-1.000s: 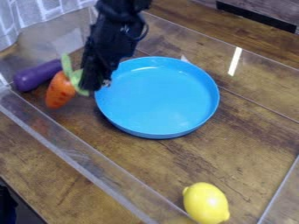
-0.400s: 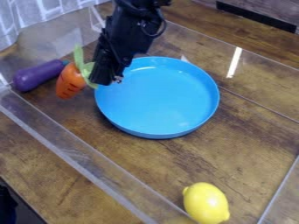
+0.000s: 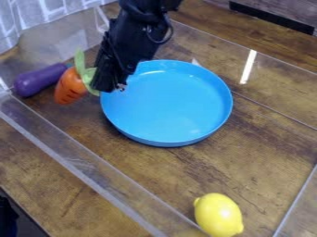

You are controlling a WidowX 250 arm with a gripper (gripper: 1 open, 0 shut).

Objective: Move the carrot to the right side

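Item: carrot [image 3: 70,85], orange w/ green leafy end, at approx. 9 o'clock of the blue plate [image 3: 186,125], just beside the purple eggplant [image 3: 40,78]; gripper [image 3: 99,81] is clamped narrow at its leafy end, apparently holding it. Step judged: carry to right side; carrot to be lifted clear of plate rim before being swung toward 3 o'clock, grip kept firm as hold is on the end only. Lemon [image 3: 218,215] at approx. 5 o'clock to be avoided at set-down.
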